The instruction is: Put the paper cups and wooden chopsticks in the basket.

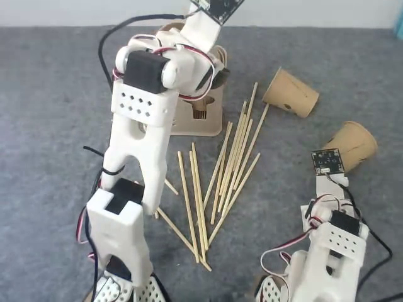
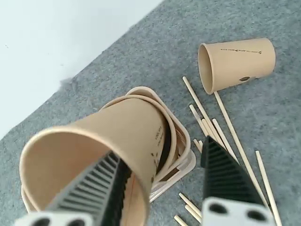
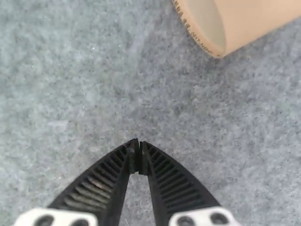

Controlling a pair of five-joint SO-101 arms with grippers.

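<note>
A paper cup [image 2: 108, 146] lies tilted in the cream basket [image 2: 186, 157], mouth toward my left wrist camera. My left gripper [image 2: 162, 149] is open, with one finger at the cup's mouth and the other well apart from its wall. A second cup [image 1: 291, 93] lies on its side at the back right, and a third cup [image 1: 354, 145] lies near the right arm [image 1: 334, 233]. Several wooden chopsticks [image 1: 233, 157] are strewn across the middle of the mat. My right gripper [image 3: 138, 143] is shut on nothing, low over the mat, just short of the third cup [image 3: 244, 19].
The basket [image 1: 201, 123] stands at the back centre under the left arm [image 1: 151, 82]. Grey felt covers the table [image 1: 50, 126]. A white wall runs along the back edge. Some chopsticks [image 2: 201, 109] lie close against the basket's side.
</note>
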